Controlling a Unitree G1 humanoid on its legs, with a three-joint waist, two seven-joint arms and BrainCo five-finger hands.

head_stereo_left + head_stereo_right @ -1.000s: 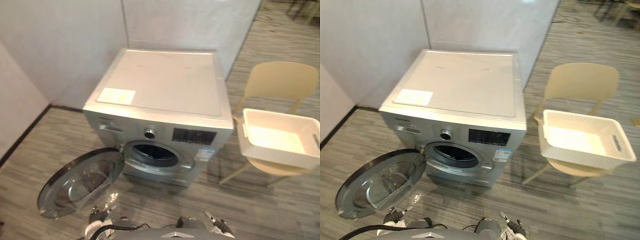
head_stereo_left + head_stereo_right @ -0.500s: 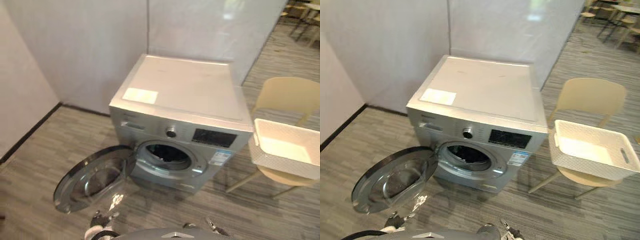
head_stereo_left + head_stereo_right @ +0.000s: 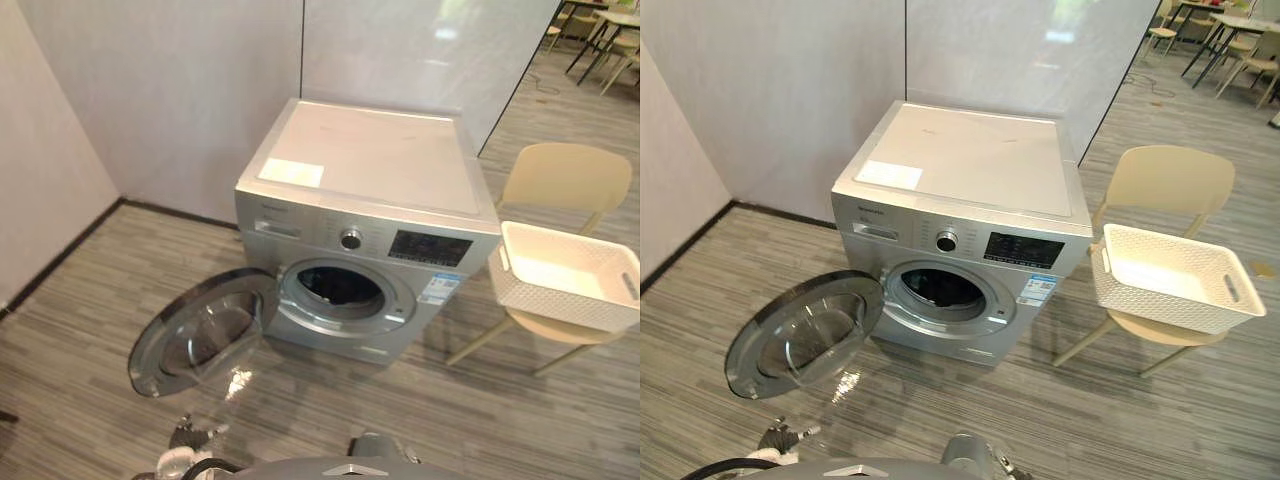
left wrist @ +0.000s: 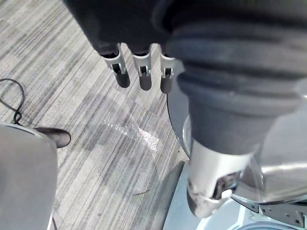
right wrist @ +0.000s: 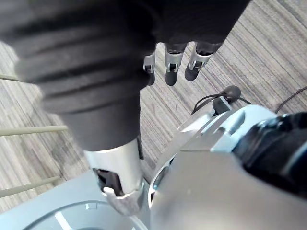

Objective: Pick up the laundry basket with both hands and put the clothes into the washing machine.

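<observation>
The left hand [image 4: 142, 45] hangs loose. Its fingers [image 4: 142, 76] point straight down at the floor [image 4: 86, 124], and it holds nothing. The shiny rim of the round door [image 4: 175, 110] shows just past this hand. The right hand [image 5: 187, 28] hangs the same way. Its fingers [image 5: 171, 64] are straight and loose too, and it also holds nothing. Thin pale chair legs [image 5: 29, 129] show on the floor beyond it. Both hands are well apart from the basket [image 3: 560, 305]. The basket is white with little holes in its walls and a handle slot at each end. It sits on the seat of a pale yellow chair [image 3: 565, 175] at the right side of the frame. The washer [image 3: 370, 170] is silver and stands in the middle of the frame, just beside the chair, with its back near the grey wall [image 3: 170, 90]. Its door [image 3: 200, 335] is swung wide open to the lower left. The round hole [image 3: 340, 290] in the front of the washer is dark inside, and I cannot tell what is in there. A knob [image 3: 351, 239] and a dark screen [image 3: 430, 248] sit above the hole. More chairs [image 3: 1230, 35] stand far away in the upper right corner.
</observation>
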